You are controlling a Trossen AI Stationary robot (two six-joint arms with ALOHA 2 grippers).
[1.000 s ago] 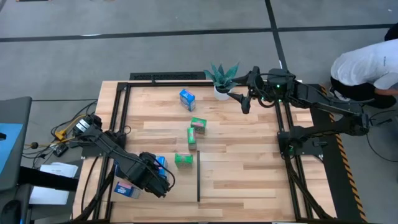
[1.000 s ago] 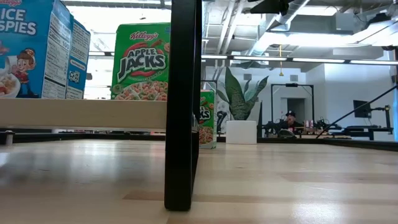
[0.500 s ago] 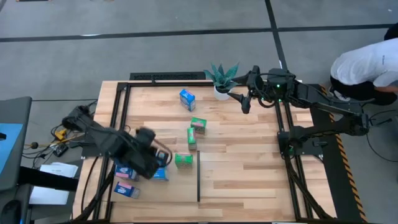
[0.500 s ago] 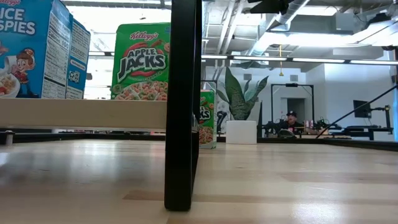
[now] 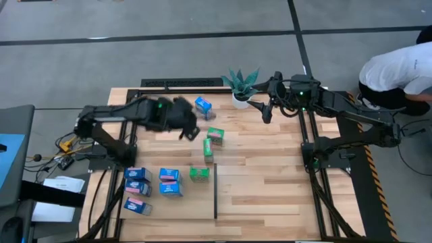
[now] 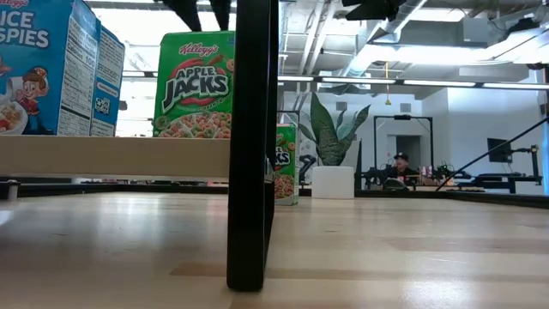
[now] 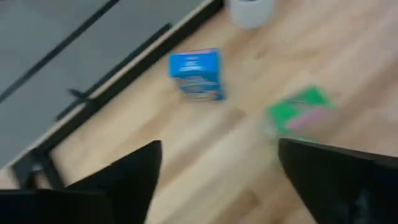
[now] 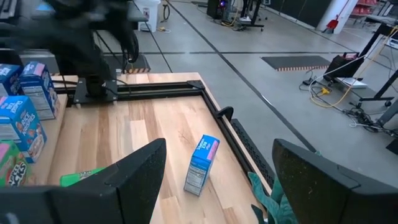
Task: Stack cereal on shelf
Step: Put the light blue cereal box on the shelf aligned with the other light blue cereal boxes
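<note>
Several blue cereal boxes [image 5: 154,183] stand grouped at the near left of the wooden shelf [image 5: 270,182]. Three green boxes [image 5: 208,148] lie in the middle. One blue box [image 5: 203,108] stands alone toward the far edge, also in the left wrist view [image 7: 198,73] and the right wrist view [image 8: 202,165]. My left gripper [image 5: 187,129] hangs open in the air just left of that box, with a green box [image 7: 298,112] also ahead of it. My right gripper [image 5: 266,111] stays open in the air at the far right, beside the plant.
A potted plant [image 5: 241,84] stands at the far edge beside my right gripper. The shelf's black end panel stands upright on the planks near the front. Black rails [image 5: 131,135] edge the surface. A person in white [image 5: 398,74] bends at the far right, off the table.
My left gripper was shut and empty by the blue boxes at the near left, and has since opened. It has risen, turned, and swung toward the far edge, up to the lone blue box.
</note>
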